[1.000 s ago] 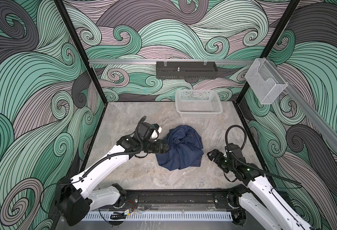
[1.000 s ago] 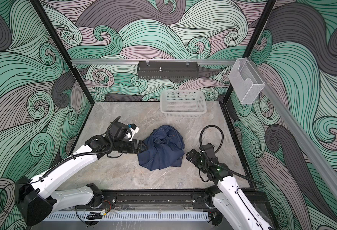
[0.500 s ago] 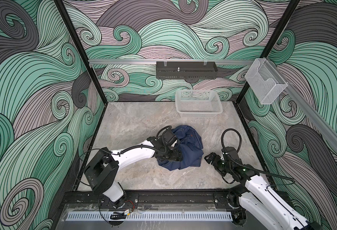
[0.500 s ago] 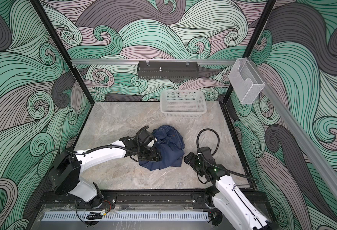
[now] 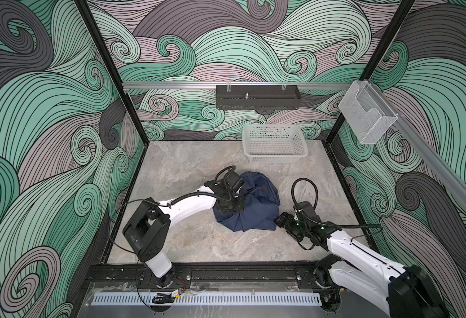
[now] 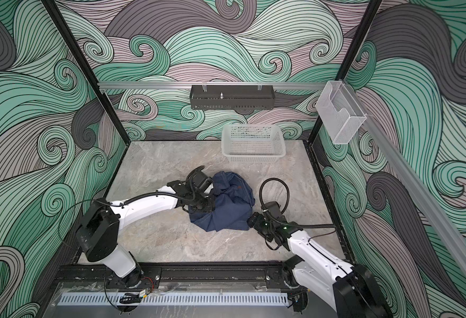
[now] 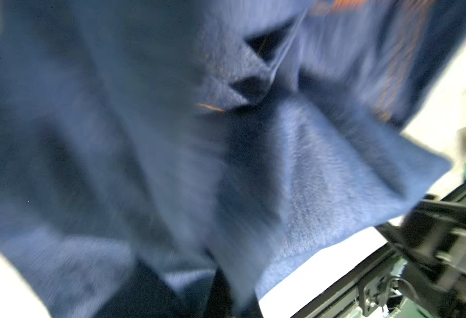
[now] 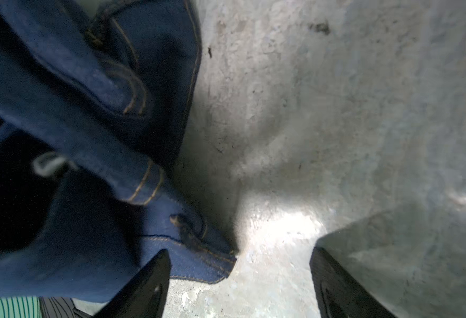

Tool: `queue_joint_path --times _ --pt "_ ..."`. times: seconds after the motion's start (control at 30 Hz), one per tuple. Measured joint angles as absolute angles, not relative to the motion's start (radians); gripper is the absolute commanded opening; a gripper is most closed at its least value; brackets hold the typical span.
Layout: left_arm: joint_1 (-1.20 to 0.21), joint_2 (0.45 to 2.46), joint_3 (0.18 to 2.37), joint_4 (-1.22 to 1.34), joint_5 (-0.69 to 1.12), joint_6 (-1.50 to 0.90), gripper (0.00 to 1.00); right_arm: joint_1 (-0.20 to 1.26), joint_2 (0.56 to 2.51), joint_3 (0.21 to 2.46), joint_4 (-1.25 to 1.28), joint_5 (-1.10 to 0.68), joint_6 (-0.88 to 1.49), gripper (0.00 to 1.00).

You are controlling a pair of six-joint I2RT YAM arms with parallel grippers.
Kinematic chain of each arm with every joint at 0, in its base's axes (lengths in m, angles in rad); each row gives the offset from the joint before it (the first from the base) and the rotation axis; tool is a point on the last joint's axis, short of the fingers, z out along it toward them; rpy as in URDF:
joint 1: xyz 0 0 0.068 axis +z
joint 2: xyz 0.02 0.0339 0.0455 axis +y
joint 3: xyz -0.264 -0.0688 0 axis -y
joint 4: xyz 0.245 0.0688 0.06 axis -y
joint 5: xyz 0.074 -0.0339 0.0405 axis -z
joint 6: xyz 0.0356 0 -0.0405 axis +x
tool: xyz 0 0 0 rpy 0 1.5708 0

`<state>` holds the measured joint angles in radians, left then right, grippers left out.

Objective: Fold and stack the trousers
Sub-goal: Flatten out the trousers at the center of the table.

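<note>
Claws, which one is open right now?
The right claw, jaws wide apart at the edge of the trousers; the left claw is shut, buried in them.

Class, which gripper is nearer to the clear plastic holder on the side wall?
Right. The right gripper is at the edge of the jeans, on the side toward the holder. The left gripper is pressed into the jeans on their far side, further away.

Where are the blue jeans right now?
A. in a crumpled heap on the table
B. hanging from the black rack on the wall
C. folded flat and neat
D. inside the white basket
A: in both top views the jeans sit bunched up on the table, nearer the robot than the white basket and apart from it.
</note>
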<state>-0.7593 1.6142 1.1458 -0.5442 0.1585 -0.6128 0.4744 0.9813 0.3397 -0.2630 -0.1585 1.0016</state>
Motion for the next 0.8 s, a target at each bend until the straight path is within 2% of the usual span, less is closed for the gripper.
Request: queue_joint_path --times 0.07,0.17,0.33,0.4,0.47,0.57,0.67,0.8 --pt "-0.718 1.533 1.154 -0.576 0.151 -0.595 0.00 0.479 1.016 0.342 -0.223 -0.158 0.999 0.69" --pt "-0.655 1.399 1.169 -0.593 0.141 -0.575 0.00 0.492 1.082 0.359 -0.161 -0.158 1.000 0.68" --pt "-0.564 1.242 1.169 -0.601 0.141 -0.555 0.00 0.554 1.192 0.414 -0.084 -0.157 0.999 0.76" --pt "-0.534 1.225 1.169 -0.617 0.142 -0.548 0.00 0.580 1.228 0.437 -0.073 -0.156 0.998 0.72" --pt "-0.500 1.222 1.168 -0.635 0.143 -0.545 0.00 0.601 1.262 0.458 -0.065 -0.154 0.994 0.64" --pt "-0.448 1.216 1.168 -0.655 0.149 -0.540 0.00 0.608 1.279 0.476 -0.075 -0.135 0.982 0.22" --pt "-0.363 1.192 1.169 -0.680 0.154 -0.525 0.00 0.607 1.246 0.514 -0.151 -0.088 0.953 0.01" --pt "-0.222 1.162 1.201 -0.727 0.157 -0.500 0.00 0.578 1.120 0.631 -0.331 -0.005 0.872 0.00"
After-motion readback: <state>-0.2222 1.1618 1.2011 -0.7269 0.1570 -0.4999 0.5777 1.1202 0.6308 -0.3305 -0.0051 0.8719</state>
